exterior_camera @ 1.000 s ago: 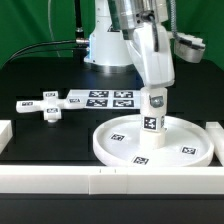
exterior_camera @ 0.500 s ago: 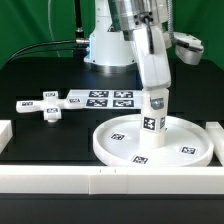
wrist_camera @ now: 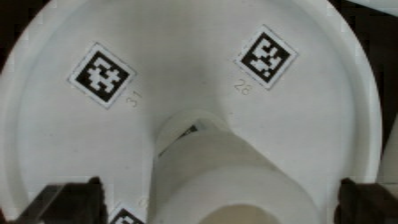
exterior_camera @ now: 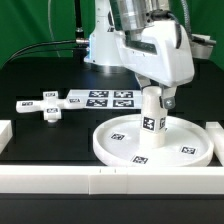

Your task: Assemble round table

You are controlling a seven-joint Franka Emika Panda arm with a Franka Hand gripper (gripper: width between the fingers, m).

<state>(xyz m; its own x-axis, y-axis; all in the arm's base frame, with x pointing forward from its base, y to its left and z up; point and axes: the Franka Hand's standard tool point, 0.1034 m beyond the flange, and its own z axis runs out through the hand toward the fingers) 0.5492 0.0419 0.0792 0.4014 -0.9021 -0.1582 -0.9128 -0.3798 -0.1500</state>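
Upright at the centre of the disc point(exterior_camera: 108, 148) near the tabletop's camera-side edge, the leg point(exterior_camera: 151, 115) stands under the gripper point(exterior_camera: 156, 93), jaws apart, having just let go of it.

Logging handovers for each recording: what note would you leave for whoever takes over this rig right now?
The tool is down over the top of the leg, straddling it; its jaws are open, not gripping.
The leg stands upright at the middle of the round disc.
The cross-shaped foot lies loose on the table at the exterior view's left, beside the marker board.
Done: leg on disc; fastening cannot be told.
Left: fit the foot on the leg.
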